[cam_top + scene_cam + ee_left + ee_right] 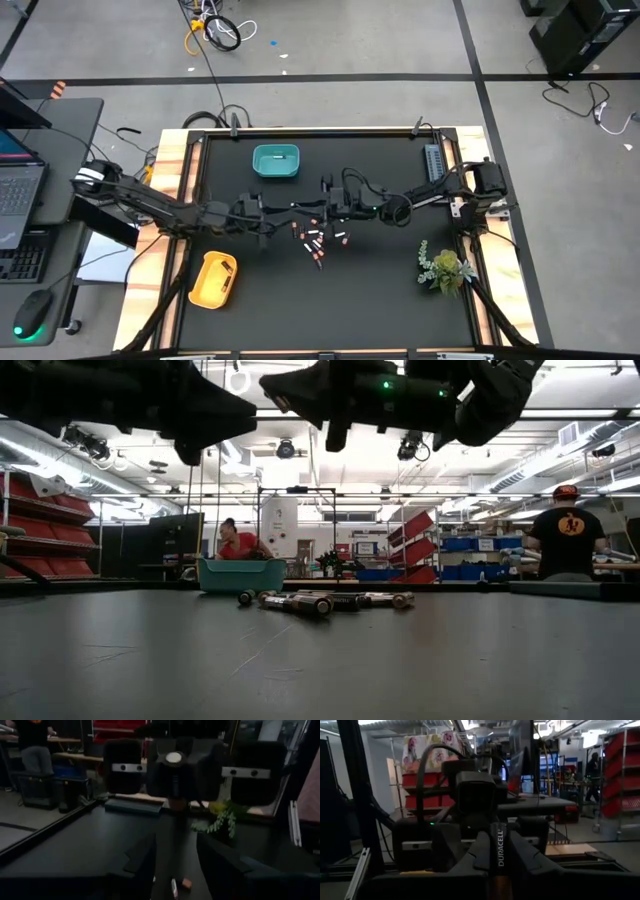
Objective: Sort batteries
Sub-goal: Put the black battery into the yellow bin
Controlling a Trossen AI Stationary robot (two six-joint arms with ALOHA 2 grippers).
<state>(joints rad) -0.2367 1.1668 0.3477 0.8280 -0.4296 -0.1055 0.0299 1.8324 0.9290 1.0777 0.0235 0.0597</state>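
Right gripper, raised mid-table, fingers clamped on a black Duracell battery standing upright between them. Left gripper faces it from just opposite, fingers parted to a narrow gap, holding nothing. Below both, loose batteries lie scattered on the black table. Yellow bin sits at the near left; teal bin beyond the scatter; plant at right.
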